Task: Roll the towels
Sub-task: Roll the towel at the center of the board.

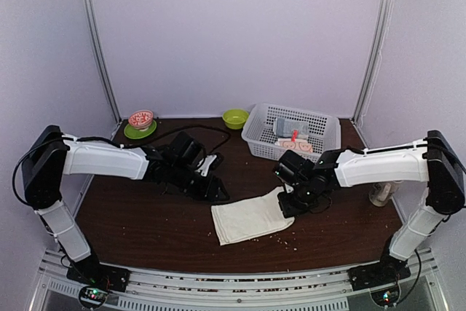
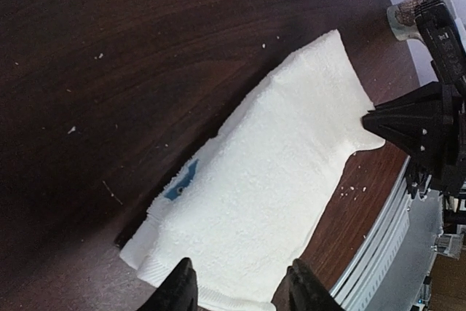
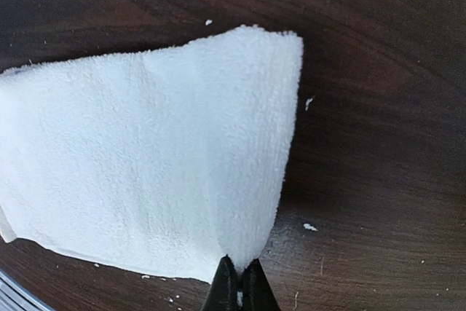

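Right wrist view: the right gripper (image 3: 239, 273) has its two fingers pressed together on one corner of the white towel (image 3: 145, 158). The cloth rises into the pinch in a soft fold, and the rest spreads away over the dark wooden table (image 3: 378, 107). Pale crumbs (image 3: 309, 227) lie on the wood just beside the corner.

In the left wrist view the left gripper (image 2: 244, 289) has its fingers set apart at a middling gap, holding nothing. The near hem of the towel (image 2: 284, 172) shows between the tips; whether they touch the cloth cannot be told. A small blue mark (image 2: 182, 182) sits on the towel's edge, and the right gripper (image 2: 415, 125) stands at the opposite corner.

From above, the towel (image 1: 251, 218) lies mostly flat near the front middle of the table (image 1: 145, 231), with the left gripper (image 1: 216, 192) at its far left corner and the right gripper (image 1: 289, 205) at its near right corner.

Behind them at the back right is a white basket (image 1: 324, 125). It holds the patterned towel (image 1: 297, 146), cream with orange-pink print, and a grey-blue roll (image 1: 291, 127). A green bowl (image 1: 235, 118) sits to the left of the basket. At the back left a red and white bowl (image 1: 140, 118) rests on a green plate (image 1: 132, 133).
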{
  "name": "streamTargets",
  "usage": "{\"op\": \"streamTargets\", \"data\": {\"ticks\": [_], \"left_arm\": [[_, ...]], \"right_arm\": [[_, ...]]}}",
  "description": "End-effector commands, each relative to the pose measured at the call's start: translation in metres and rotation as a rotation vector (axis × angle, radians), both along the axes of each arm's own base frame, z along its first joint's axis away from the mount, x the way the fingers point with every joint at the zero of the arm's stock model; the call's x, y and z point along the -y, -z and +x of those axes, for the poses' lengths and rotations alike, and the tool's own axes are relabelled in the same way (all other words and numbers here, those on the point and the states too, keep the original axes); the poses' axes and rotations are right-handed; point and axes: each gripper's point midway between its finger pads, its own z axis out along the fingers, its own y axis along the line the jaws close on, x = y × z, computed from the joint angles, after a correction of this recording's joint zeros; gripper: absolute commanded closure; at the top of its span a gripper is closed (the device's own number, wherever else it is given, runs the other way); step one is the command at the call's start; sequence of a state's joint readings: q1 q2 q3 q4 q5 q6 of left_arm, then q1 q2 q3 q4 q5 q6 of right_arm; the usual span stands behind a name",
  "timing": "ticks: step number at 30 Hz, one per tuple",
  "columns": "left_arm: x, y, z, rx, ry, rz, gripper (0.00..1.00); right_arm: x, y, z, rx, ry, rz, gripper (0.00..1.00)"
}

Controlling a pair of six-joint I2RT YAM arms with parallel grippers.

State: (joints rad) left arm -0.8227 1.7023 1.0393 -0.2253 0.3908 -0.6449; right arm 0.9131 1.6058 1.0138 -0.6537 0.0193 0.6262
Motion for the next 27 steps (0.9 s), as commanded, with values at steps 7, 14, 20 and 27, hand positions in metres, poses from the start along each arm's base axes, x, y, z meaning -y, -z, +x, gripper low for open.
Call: {"op": "streamTargets", "data": {"ticks": [7, 14, 20, 27], "left_arm": [[0.018, 0.022, -0.009, -0.059, 0.054, -0.024, 0.58], [0.016, 0.036, -0.014, -0.085, 0.056, -0.005, 0.59], [0.015, 0.045, -0.016, -0.104, 0.049, 0.000, 0.60], [0.015, 0.053, -0.016, -0.120, 0.048, 0.014, 0.63]], "right_arm": [[-0.026, 0.003, 0.000, 0.008, -0.027, 0.015, 1.00], [-0.042, -0.002, -0.003, 0.017, -0.064, 0.092, 1.00], [-0.051, -0.005, -0.011, 0.007, -0.130, 0.143, 1.00], [-0.063, -0.004, -0.014, -0.018, -0.164, 0.182, 1.00]]}}
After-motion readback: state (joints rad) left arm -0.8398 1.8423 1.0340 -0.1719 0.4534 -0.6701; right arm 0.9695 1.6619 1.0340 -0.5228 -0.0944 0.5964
